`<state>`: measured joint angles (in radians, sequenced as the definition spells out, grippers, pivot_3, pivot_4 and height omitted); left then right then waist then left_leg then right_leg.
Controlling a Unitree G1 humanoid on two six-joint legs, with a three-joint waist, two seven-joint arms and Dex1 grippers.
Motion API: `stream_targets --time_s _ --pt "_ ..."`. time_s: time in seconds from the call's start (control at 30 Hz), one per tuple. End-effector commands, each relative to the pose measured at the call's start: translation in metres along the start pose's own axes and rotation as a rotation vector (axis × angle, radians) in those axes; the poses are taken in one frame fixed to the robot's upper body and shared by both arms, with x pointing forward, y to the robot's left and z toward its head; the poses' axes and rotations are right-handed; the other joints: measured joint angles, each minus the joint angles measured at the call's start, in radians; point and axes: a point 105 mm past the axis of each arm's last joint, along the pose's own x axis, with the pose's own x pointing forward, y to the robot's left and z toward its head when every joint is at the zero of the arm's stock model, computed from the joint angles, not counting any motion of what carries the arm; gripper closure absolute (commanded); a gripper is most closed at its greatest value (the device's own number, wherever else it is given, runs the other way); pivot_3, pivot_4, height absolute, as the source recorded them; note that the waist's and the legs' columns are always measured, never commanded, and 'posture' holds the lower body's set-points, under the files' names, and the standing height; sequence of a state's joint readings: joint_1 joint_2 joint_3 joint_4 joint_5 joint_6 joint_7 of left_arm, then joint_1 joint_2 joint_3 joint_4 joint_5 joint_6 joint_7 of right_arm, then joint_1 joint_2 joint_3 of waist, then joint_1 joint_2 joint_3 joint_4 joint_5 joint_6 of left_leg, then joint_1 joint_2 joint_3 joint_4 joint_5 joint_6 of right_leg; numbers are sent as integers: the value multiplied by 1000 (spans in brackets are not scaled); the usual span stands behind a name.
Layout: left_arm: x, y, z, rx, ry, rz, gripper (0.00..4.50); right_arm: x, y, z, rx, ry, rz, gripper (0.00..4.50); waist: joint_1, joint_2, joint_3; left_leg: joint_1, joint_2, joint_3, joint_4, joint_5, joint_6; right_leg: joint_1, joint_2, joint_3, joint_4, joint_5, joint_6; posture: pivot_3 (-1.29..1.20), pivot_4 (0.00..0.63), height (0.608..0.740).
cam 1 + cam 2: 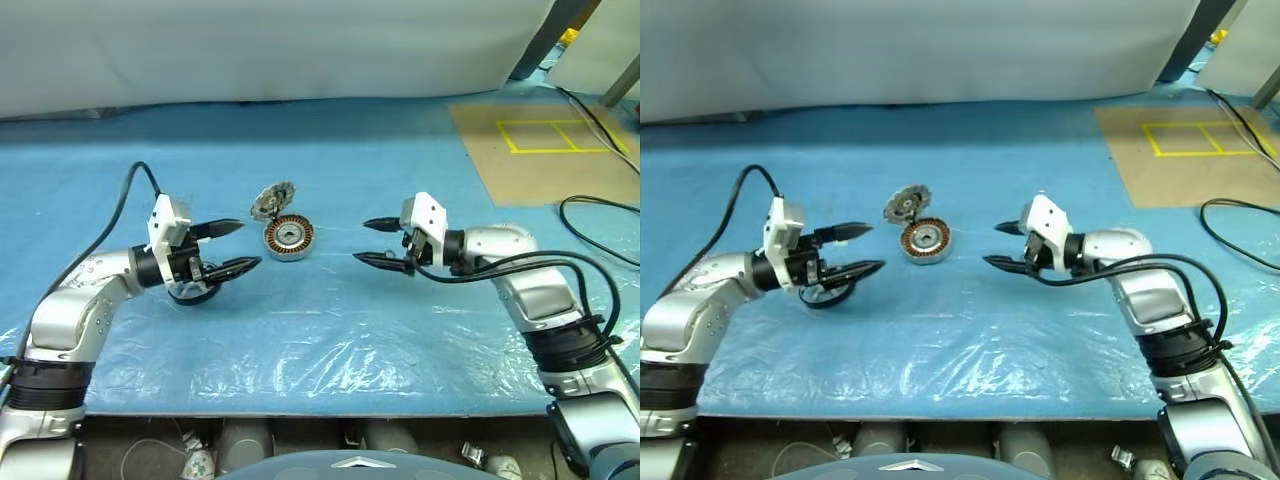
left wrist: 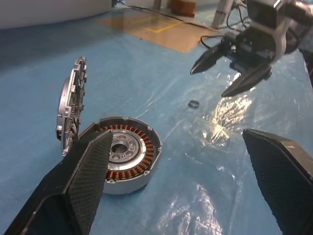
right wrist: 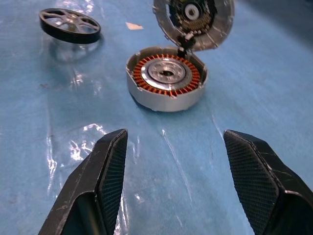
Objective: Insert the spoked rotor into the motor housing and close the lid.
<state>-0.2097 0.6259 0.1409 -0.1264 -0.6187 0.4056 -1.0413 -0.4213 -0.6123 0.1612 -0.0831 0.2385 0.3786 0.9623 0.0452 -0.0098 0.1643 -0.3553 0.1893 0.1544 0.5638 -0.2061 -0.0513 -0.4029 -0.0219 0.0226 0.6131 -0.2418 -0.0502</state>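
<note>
Both grippers, left (image 1: 232,247) and right (image 1: 372,241), gape empty; risk: lid (image 1: 271,201), propped open behind housing (image 1: 289,237), drops before rotor (image 3: 70,25) seats.

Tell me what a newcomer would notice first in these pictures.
The motor housing sits mid-table on the blue sheet, its copper windings bare, its lid standing open at the far edge. The left pincer and right pincer flank it, both open and empty. The black spoked rotor lies flat on the sheet under the left pincer.
</note>
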Motion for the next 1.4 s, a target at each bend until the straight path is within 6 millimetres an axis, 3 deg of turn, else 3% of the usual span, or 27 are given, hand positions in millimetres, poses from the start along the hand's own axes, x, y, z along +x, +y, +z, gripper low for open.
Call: stream_targets --time_s 0.03,0.23,0.53,0.67,0.8,0.97,1.13,1.4 --pt "-2 5 -2 18 -37 78 34 -1 -5 9 -41 -45 -61 1204 -1 0 0 0 0 0 0 0 0 0 0 0 0 0 0 0 150 740" --pt "-1 -6 -19 6 -8 99 34 2 -4 9 -36 -52 -88 1204 -1 0 0 0 0 -1 1 0 0 0 0 0 1 0 0 0 150 740" --pt "0 -9 -20 29 15 84 34 3 -5 16 -94 -42 -48 1204 1 0 0 1 1 -1 1 1 2 0 0 0 1 -1 -2 0 150 740" --pt "1 -8 -16 39 14 82 34 21 3 37 -210 -35 106 1204 -8 0 0 2 1 -2 1 1 2 0 0 0 2 -1 -2 0 150 740" --pt "-2 -8 -16 46 31 79 34 45 2 58 -341 21 259 1204 -11 0 0 3 1 -1 1 1 3 0 0 0 5 -2 -4 0 150 740" --pt "-11 -6 -17 87 52 107 34 79 -4 79 -385 92 421 1204 -8 0 0 2 1 -1 2 2 4 -2 0 0 9 -3 -6 0 150 740" --pt "-15 -7 -16 101 36 160 34 102 -8 71 -508 205 490 1204 0 -1 0 -5 7 1 4 4 7 -5 -1 -7 9 -4 -8 0 150 740" --pt "-15 -22 -25 78 27 196 34 120 -1 52 -647 322 573 1204 -4 0 1 -16 15 -2 10 2 9 -10 -1 -23 14 -7 -15 0 150 740"
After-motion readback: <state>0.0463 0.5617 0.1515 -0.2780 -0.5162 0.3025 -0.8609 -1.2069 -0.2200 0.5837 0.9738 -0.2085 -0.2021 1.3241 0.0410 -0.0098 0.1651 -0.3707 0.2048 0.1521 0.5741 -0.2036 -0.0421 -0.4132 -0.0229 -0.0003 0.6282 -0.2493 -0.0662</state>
